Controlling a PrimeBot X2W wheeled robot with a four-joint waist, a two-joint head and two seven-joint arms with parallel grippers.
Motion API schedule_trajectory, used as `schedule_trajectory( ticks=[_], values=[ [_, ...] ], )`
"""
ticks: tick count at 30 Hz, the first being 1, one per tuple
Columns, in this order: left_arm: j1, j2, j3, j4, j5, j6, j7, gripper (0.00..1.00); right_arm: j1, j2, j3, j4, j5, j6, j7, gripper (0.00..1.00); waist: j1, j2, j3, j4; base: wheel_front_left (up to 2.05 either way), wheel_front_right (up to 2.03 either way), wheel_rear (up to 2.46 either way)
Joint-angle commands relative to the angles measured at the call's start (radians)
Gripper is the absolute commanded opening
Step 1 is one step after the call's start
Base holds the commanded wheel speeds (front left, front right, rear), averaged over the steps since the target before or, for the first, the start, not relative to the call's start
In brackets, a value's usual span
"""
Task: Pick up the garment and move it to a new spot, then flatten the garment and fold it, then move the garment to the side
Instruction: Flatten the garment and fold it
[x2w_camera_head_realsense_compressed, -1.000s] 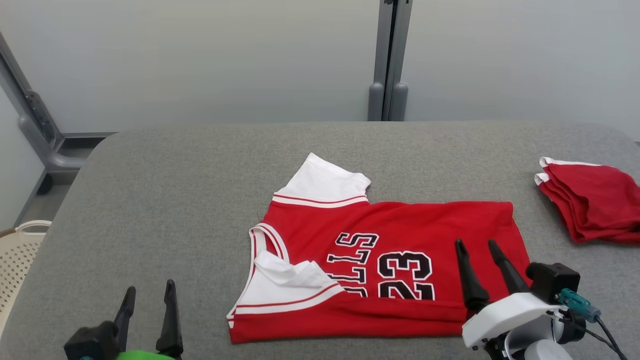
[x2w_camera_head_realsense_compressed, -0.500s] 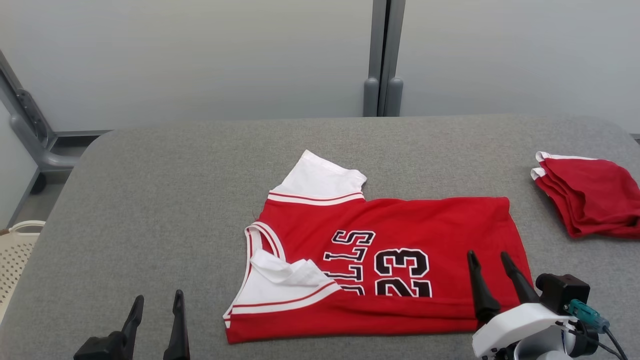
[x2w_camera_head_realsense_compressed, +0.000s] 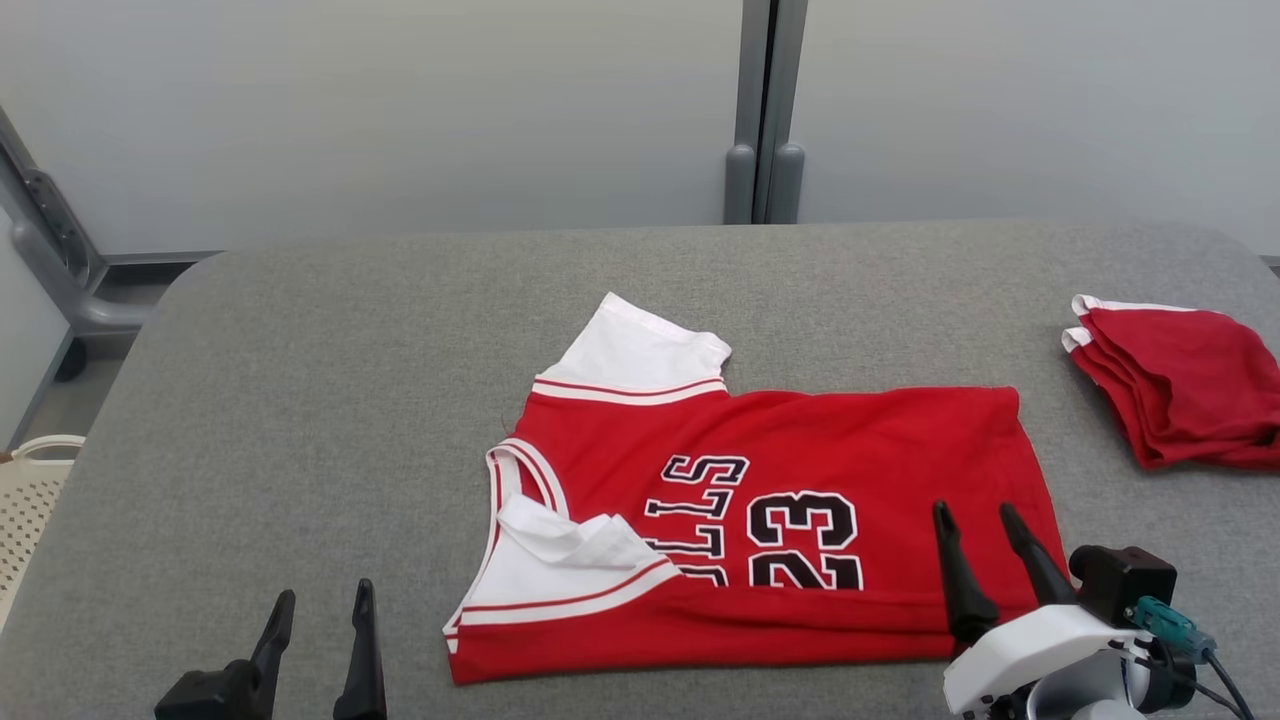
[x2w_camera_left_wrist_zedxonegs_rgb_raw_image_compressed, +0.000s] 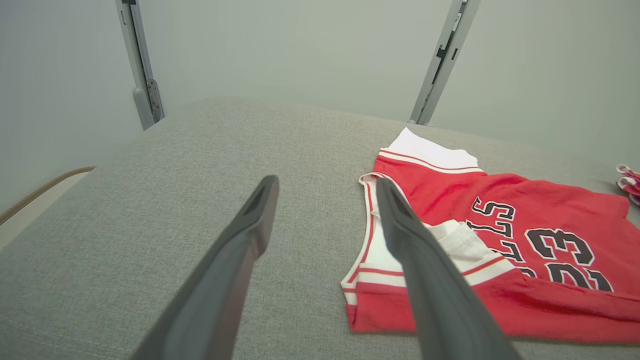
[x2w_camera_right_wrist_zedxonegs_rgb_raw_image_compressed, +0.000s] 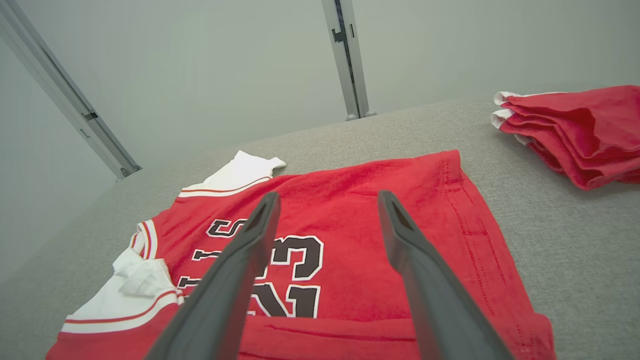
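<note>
From the head camera we see the left pincer standing wide over bare grey worktop, holding nothing. The garment, a red jersey with white sleeves and a black "23", lies flat well off to that pincer's right. The right pincer is just as wide and also empty, its tips over the hem end of the garment. The numerals are just to its left, and the garment's near long edge, turned over in a narrow strip, runs beneath its fingers. One white sleeve is folded onto the chest, and the other sticks out on the far side. Beyond and to the right of the right pincer sits a folded red pile, apart from the garment. A pale basket shows off the worktop's edge, far to the left pincer's left. Looking along the left pincer's fingers, we find them spread with grey worktop and, at the right, the garment's edge between them. The garment's collar end lies ahead and to the right, and the right-hand finger crosses in front of the folded sleeve. Along the right pincer's fingers, again spread wide, red cloth lies between them. The "23" shows partly behind the left-hand finger, and the hem falls just to the right. The folded red pile is farther right and ahead, with grey worktop between it and the garment.
</note>
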Motion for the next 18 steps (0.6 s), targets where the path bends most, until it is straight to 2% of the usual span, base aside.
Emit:
schedule_trajectory(
  ticks=[1, 10, 17, 18],
  values=[
    [-0.014, 0.001, 0.000, 0.005, -0.003, -0.005, -0.004, 1.00, -0.003, -0.003, 0.002, 0.001, 0.001, 0.000, 0.004, 1.00, 0.0000, 0.0000, 0.003, -0.001, 0.00, 0.00, 0.00],
    [-0.070, 0.013, -0.010, 0.019, -0.001, -0.017, 0.033, 1.00, -0.026, -0.003, -0.027, 0.016, -0.015, 0.000, 0.035, 1.00, 0.0000, 0.0000, 0.030, -0.002, 0.00, 0.00, 0.00],
    [-0.228, 0.021, -0.068, 0.061, 0.018, -0.065, 0.154, 1.00, -0.097, -0.003, -0.039, 0.034, -0.026, 0.000, 0.213, 1.00, 0.0000, 0.0000, 0.067, -0.002, 0.00, 0.00, 0.00],
    [-0.228, 0.021, -0.068, 0.061, 0.018, -0.065, 0.154, 1.00, -0.097, -0.003, -0.039, 0.034, -0.026, 0.000, 0.213, 1.00, 0.0000, 0.0000, 0.067, -0.002, 0.00, 0.00, 0.00]
  ],
)
